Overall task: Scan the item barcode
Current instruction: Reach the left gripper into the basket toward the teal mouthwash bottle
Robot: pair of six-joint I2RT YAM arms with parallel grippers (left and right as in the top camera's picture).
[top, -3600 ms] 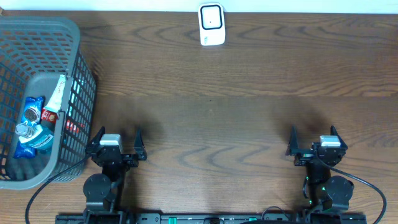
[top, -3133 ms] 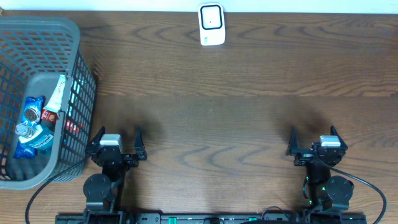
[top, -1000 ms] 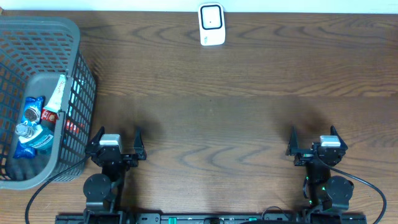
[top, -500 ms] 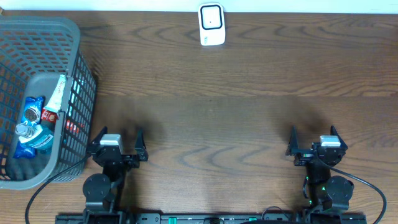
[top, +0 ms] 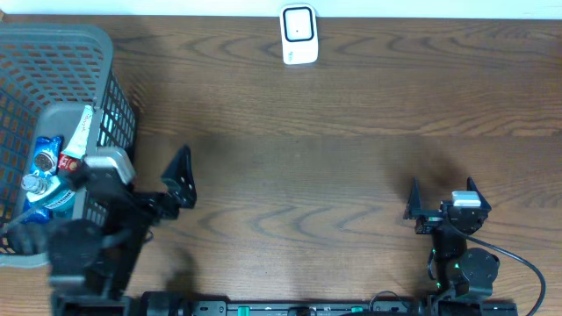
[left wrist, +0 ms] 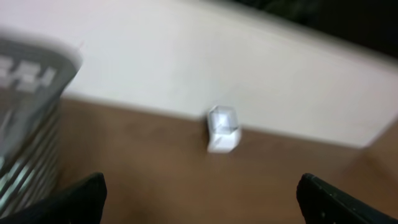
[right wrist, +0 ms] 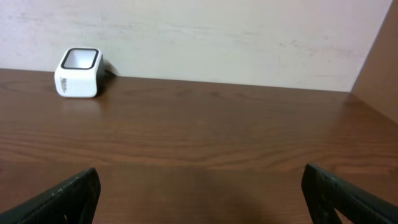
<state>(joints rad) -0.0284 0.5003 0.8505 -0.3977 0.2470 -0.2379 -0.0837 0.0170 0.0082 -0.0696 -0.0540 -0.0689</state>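
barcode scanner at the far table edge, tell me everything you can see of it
The barcode scanner is a small white plastic-looking box with rounded corners and a dark-rimmed window on its face. It stands upright at the far edge of the wooden table, by the pale wall; only the table visibly touches it.

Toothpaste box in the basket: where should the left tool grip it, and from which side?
Likely the toothpaste box's white middle, from above: it lies long and narrow beside the basket wall, so close across its width.
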